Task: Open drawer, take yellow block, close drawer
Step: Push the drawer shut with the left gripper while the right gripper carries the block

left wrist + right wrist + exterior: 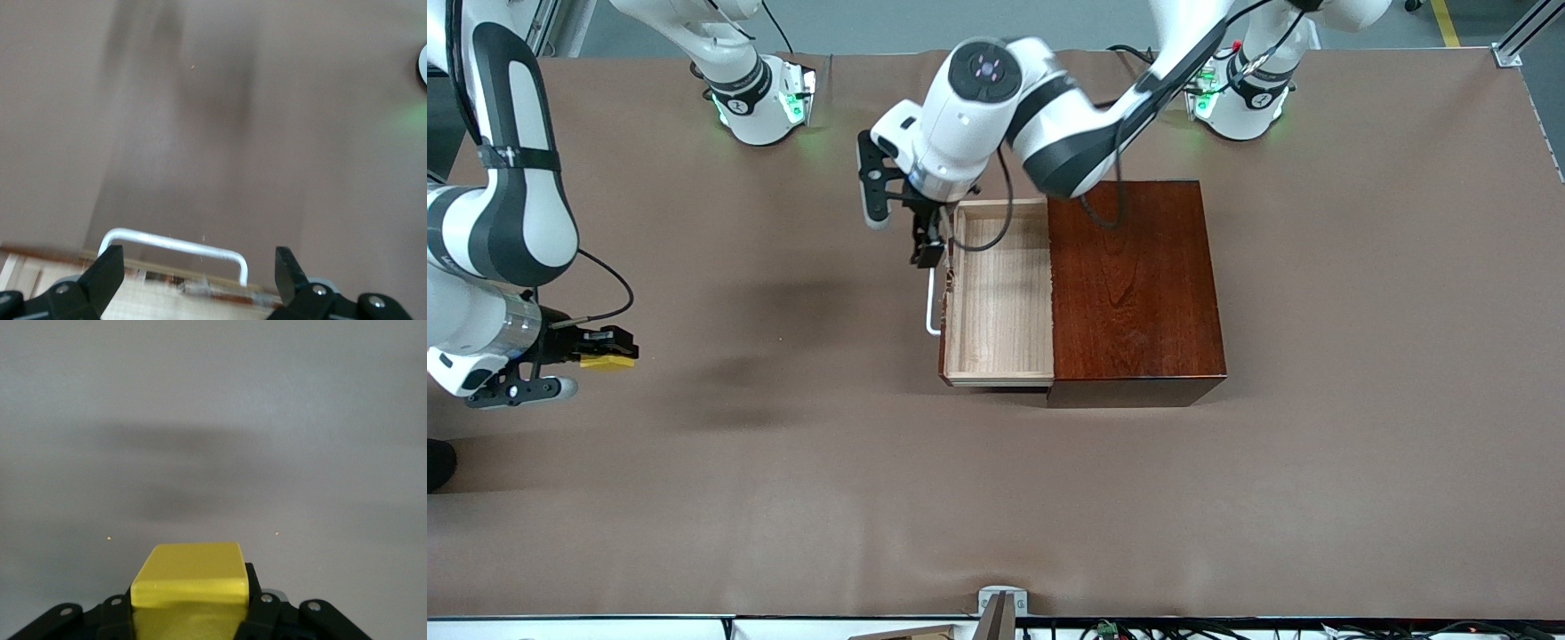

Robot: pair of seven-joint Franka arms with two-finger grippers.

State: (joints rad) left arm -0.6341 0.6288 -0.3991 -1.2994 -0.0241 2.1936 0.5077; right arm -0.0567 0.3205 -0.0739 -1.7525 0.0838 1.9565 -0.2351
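Observation:
The drawer stands pulled out of the dark reddish-brown box, and its pale tray shows nothing inside. Its white loop handle also shows in the left wrist view. My left gripper is open and empty just above the drawer's front edge by the handle; its black fingertips stand either side of the handle without touching it. My right gripper is shut on the yellow block and holds it above the table at the right arm's end. The block fills the fingers in the right wrist view.
Brown cloth covers the whole table. The two arm bases stand along the table's edge farthest from the front camera. A small metal bracket sits at the table's nearest edge.

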